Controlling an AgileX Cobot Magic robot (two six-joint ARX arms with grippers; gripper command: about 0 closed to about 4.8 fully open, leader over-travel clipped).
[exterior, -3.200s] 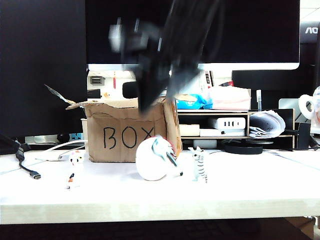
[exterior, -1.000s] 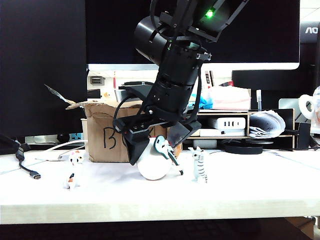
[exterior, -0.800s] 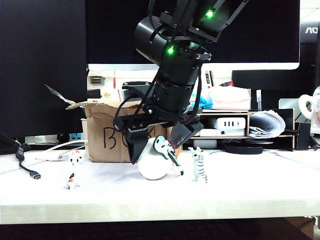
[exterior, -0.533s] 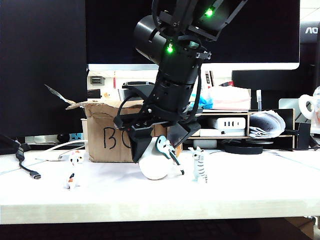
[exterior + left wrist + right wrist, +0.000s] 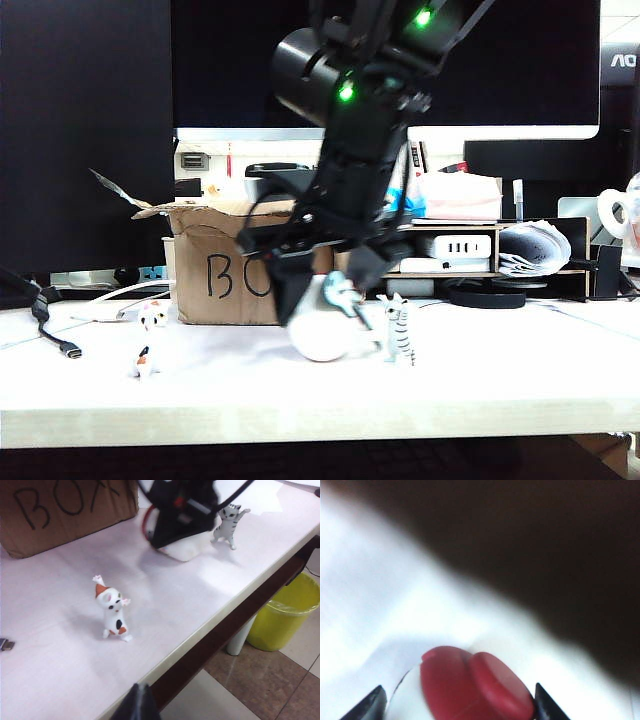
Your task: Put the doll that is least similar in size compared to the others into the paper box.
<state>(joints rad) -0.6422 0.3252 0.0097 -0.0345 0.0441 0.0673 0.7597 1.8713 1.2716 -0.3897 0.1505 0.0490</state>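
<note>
The doll (image 5: 325, 340), a big white egg shape with a dark red cap and a light blue guitar, sits on the table in front of the paper box (image 5: 225, 275), a brown carton marked "BOX". My right gripper (image 5: 325, 300) reaches down over the doll, one finger on each side, shut on it. In the right wrist view the red cap (image 5: 470, 685) fills the gap between both fingertips of this gripper (image 5: 459, 702). The left wrist view shows the doll (image 5: 187, 550) under the right gripper (image 5: 182, 527), with the box (image 5: 60, 510) behind. My left gripper (image 5: 136, 702) hangs shut off the table's front edge.
A small white-orange cat (image 5: 150, 340) (image 5: 112, 610) stands at the left. A grey-striped cat (image 5: 400, 328) (image 5: 228, 522) stands close to the doll's right. A cable plug (image 5: 60, 340) lies far left. A cluttered shelf (image 5: 470, 250) is behind, and a yellow bin (image 5: 285, 612) is on the floor.
The right arm came down over the doll and its fingers closed in on it. The doll has shifted slightly right, toward the striped cat. The left gripper stayed still.
</note>
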